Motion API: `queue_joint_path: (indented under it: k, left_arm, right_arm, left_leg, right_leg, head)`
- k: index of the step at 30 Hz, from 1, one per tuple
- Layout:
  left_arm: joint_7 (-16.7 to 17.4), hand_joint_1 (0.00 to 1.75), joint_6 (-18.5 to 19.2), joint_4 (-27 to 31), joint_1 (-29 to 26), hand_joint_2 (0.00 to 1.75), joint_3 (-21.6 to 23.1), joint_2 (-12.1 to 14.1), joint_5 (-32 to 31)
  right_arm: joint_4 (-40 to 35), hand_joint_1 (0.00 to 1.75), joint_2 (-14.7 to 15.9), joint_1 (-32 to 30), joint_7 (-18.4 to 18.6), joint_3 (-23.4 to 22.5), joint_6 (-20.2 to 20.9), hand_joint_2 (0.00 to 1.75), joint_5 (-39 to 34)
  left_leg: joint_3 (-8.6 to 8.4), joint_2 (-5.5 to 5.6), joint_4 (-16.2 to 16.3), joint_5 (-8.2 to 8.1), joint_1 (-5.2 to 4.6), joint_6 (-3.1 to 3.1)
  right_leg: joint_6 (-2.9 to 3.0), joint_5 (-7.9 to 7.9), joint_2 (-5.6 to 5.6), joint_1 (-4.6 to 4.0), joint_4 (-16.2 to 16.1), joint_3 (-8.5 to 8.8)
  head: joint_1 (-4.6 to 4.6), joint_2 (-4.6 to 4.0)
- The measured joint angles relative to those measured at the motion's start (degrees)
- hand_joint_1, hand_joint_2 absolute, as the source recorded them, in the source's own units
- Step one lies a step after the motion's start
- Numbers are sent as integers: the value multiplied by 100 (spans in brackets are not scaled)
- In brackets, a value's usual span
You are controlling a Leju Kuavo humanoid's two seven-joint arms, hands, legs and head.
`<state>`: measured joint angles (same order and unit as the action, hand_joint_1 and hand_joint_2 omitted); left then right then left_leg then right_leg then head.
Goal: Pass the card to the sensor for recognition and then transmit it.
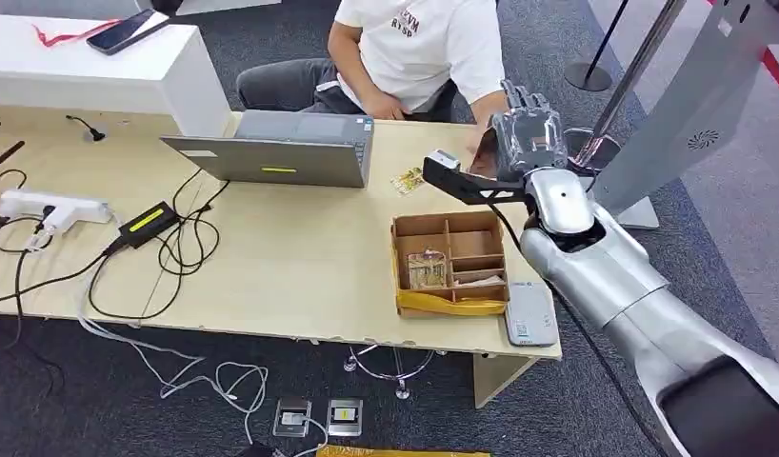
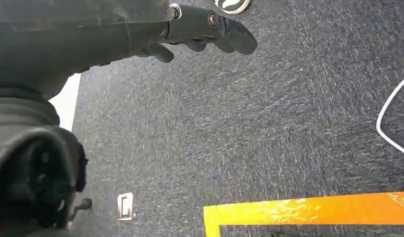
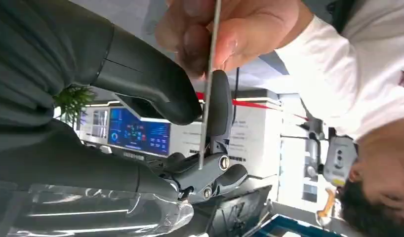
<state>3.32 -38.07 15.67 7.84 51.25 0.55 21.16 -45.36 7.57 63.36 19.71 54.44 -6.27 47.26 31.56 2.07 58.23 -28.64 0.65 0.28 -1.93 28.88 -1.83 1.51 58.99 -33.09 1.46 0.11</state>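
My right hand is raised over the table's far right edge, in front of a seated person. In the right wrist view the card shows edge-on as a thin strip, pinched between my thumb and a finger. The person's hand grips the card's other end. The white card sensor lies at the table's front right corner, well below my hand. My left hand hangs over the carpet with its fingers loosely extended and nothing in them.
A partitioned cardboard box with small items sits beside the sensor. A gold card lies on the table next to an open laptop. Cables and a power adapter cover the left half. A grey stand rises at right.
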Motion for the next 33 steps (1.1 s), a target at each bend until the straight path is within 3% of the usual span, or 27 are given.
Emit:
queue_joint_path:
  k: [3, 4, 5, 11, 19, 21, 24, 27, 33]
  left_arm:
    - [0, 0, 0, 0, 0, 0, 2, 4, 9]
    - [0, 0, 0, 0, 0, 0, 2, 4, 11]
    - [0, 0, 0, 0, 0, 0, 2, 7, 24]
    - [2, 0, 4, 0, -7, 0, 57, 17, 42]
    - [-15, 0, -31, 0, -16, 0, 114, 26, 166]
    - [-72, 0, -37, -2, -33, 0, 118, 26, 186]
    - [-197, 0, -39, -2, -88, 0, 114, 26, 132]
    - [-269, 0, -42, -7, -170, 0, 81, 24, -28]
    - [-315, 0, -42, -24, -259, 0, -11, 24, -142]
  right_arm:
    - [294, 175, -90, 24, -4, 55, -4, 175, -11]
    - [329, 40, -103, 29, -4, 64, -4, 175, -11]
    - [423, 0, -129, 40, -9, 81, -4, 175, -11]
    - [812, 0, -214, 92, -2, 195, -311, 175, -4]
    - [818, 0, -96, 87, -63, 184, -1627, 175, -398]
    - [619, 0, 55, 50, 79, 109, -2073, 175, -325]
    - [-55, 0, 441, -184, 572, -131, -2909, 175, 230]
    - [-924, 0, 921, -696, 977, -601, -3032, 175, 1128]
    - [-2275, 0, 1543, -1448, 933, -1467, -3032, 175, 1585]
  left_leg:
    - [-2, -2, 0, 0, 0, 0]
    - [-3, -2, 0, 0, 0, 0]
    - [-3, -2, 0, 0, 0, 0]
    - [-5, -3, 0, 0, 2, -1]
    - [-8, -3, 2, 1, 1, -1]
    - [-8, -3, 3, 0, 1, -1]
    - [-16, -2, 5, 0, 1, -1]
    - [-20, 0, 5, -3, 2, 0]
    - [-18, -7, 5, -3, 2, 0]
  right_leg:
    - [0, 0, -1, 0, 0, 0]
    - [0, 0, -1, 0, 0, -1]
    - [0, 0, 0, 0, 0, -1]
    - [0, 0, -2, -3, 1, -2]
    - [0, 0, -5, -2, -1, -2]
    - [0, 0, -5, -2, -3, -2]
    - [0, 0, -5, -3, -10, 2]
    - [0, 0, -1, -5, -16, 14]
    - [-1, -1, -7, -5, -18, 7]
  head:
    - [0, 0]
    - [0, 0]
    - [-2, 0]
    - [-2, 0]
    - [-2, 0]
    - [-2, 0]
    - [0, 0]
    - [5, 0]
    - [-2, 0]
